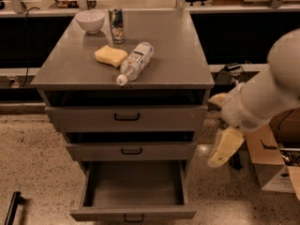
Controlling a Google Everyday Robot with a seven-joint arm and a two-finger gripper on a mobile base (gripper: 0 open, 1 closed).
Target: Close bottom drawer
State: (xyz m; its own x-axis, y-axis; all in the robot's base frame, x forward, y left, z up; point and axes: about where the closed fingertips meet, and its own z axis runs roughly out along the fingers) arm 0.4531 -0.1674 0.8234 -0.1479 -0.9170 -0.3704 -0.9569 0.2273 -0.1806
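The bottom drawer (133,213) of the grey metal cabinet is pulled far out, and its inside is empty. Its small black handle (133,218) sits at the bottom edge of the view. The middle drawer (131,150) and the top drawer (126,117) above it stand slightly ajar. My white arm comes in from the right, and my gripper (224,148) hangs with its pale fingers pointing down, to the right of the cabinet at middle-drawer height. It touches nothing.
On the cabinet top (178,55) lie a white bowl (90,20), a can (116,25), a yellow sponge (110,55) and a plastic bottle (136,62) on its side. A cardboard box (272,161) stands on the floor at right. A black bar (11,207) lies at bottom left.
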